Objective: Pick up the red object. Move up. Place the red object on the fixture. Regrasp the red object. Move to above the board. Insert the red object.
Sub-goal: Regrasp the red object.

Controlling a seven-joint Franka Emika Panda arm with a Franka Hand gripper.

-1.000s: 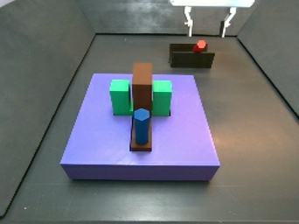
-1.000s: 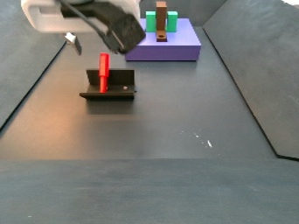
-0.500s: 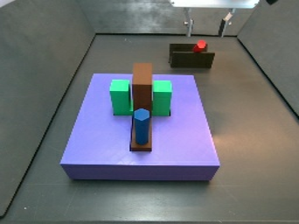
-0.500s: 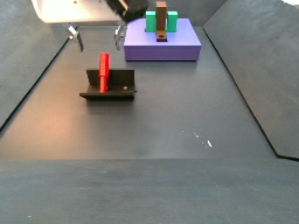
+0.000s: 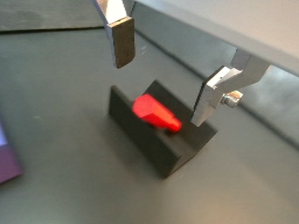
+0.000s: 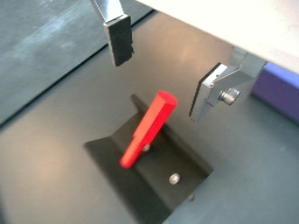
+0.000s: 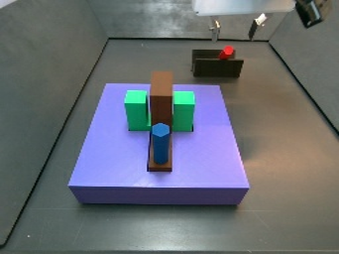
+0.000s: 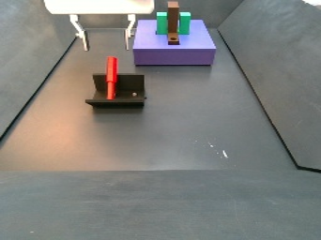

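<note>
Red object first: it stands propped in the fixture, leaning against the upright wall with its upper end poking above the rim, and nothing is holding it. In both wrist views it reads as a slim red rod slanting out of the dark bracket, free on every side.

Above it hangs the gripper, jaws spread wide and empty; one silver finger and its partner sit well apart on either side of the rod without touching it. In a side view the gripper is mostly cut off by the picture's edge, so I can't say just how high it hangs, only that it is clear of the fixture and the red tip.

The board lies well away towards the other end of the floor, carrying two green blocks, a tall brown bar and a blue hexagonal peg.

My reading: the pick, the lift and the placing on the fixture look finished. What remains is the regrasp, for which the jaws seem already lined up astride the rod, then the carry over the board and the insertion. Which hole takes the rod I can't make out.
</note>
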